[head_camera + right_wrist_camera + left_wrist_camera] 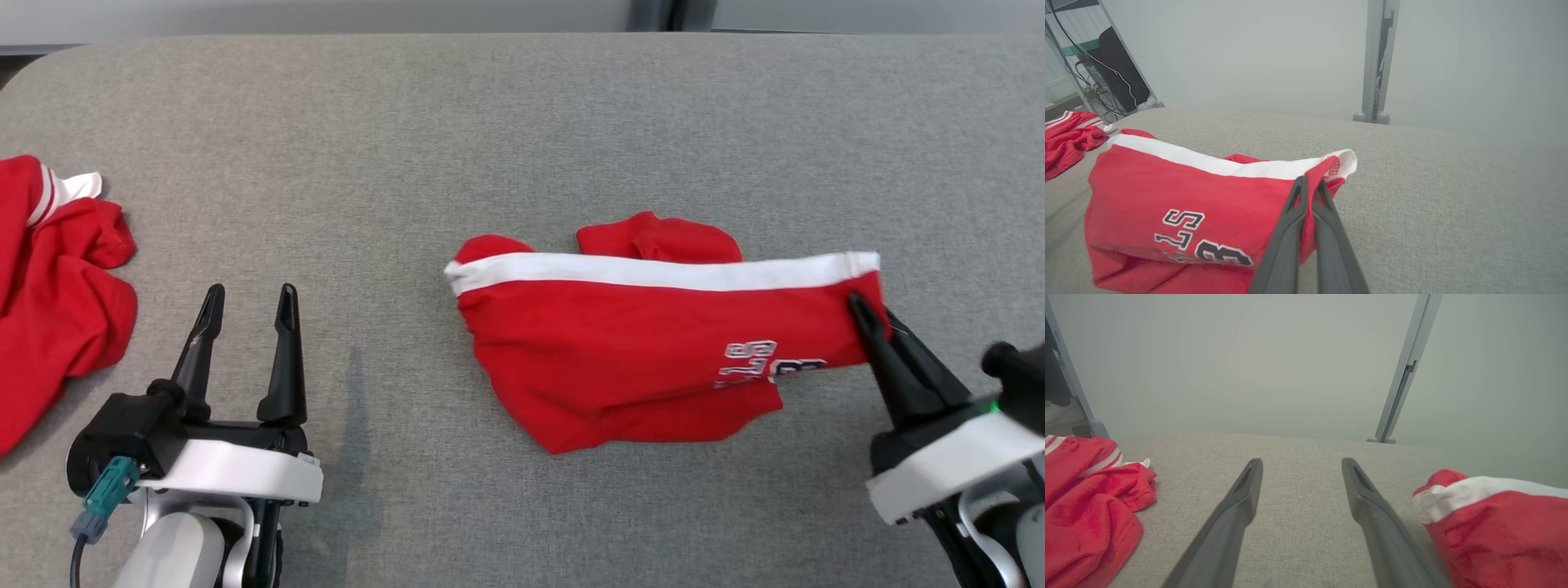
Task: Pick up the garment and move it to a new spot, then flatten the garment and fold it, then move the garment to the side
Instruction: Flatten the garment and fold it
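Red garment (637, 351) lies on table (490, 122), long axis L-R across head view, white stripe on far edge. R hand (867, 310) clamped on its R end; L hand (251, 296) open, empty. 2 red pieces total: 2nd garment (57, 302) far L.

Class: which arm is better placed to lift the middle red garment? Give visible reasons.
Right. The right gripper is shut on the garment at its white-trimmed corner; the left gripper stands open, apart.

The head camera looks down from above onto the grey table (522, 122). Both wrist cameras sit low and close to its surface, facing the far wall (1290, 355). All three views share the red garment (1167, 196).
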